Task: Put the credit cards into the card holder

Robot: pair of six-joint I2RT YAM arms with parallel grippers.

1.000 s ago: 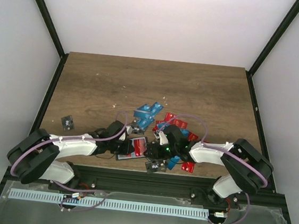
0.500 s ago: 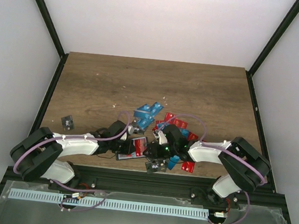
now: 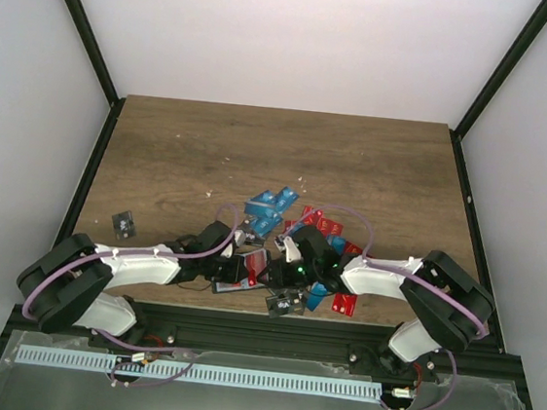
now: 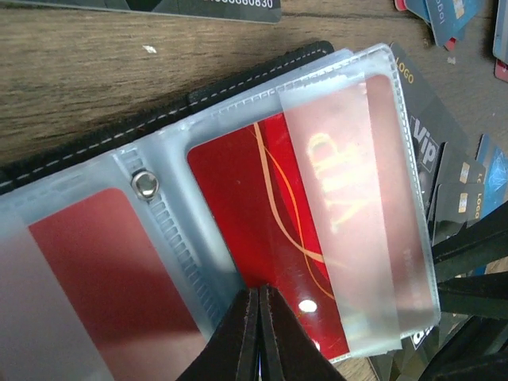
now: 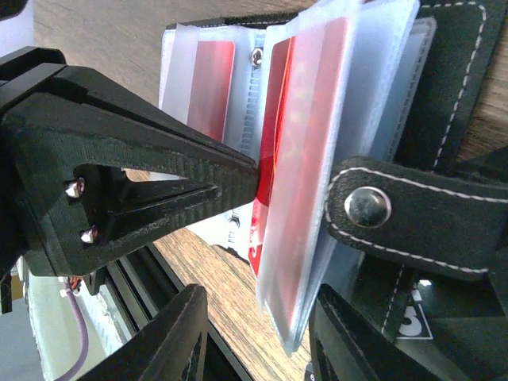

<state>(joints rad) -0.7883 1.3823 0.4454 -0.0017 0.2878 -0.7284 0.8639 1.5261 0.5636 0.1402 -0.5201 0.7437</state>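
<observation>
The card holder [image 3: 234, 281] lies open near the table's front edge, its clear sleeves [image 4: 381, 198] spread on the black case [image 4: 238, 79]. My left gripper [image 4: 259, 298] is shut on the near edge of a red VIP card [image 4: 278, 198] that sits partly inside a sleeve. Another red card [image 4: 95, 262] fills the sleeve to its left. My right gripper [image 5: 262, 333] is open, its jaws either side of the sleeves' lower corner [image 5: 309, 262], next to the clasp tab [image 5: 367, 206]. In the top view the left gripper [image 3: 252, 269] and right gripper [image 3: 281, 270] meet over the holder.
Loose blue cards [image 3: 269, 205] and red cards [image 3: 321, 220] lie just behind the grippers. A red card [image 3: 344, 305], a blue one [image 3: 315, 296] and a black one [image 3: 284, 305] lie at the front. One black card [image 3: 124, 222] lies alone at the left.
My right gripper has shifted a little to the left, closer onto the holder. The left gripper still pinches the red card and has barely moved.
</observation>
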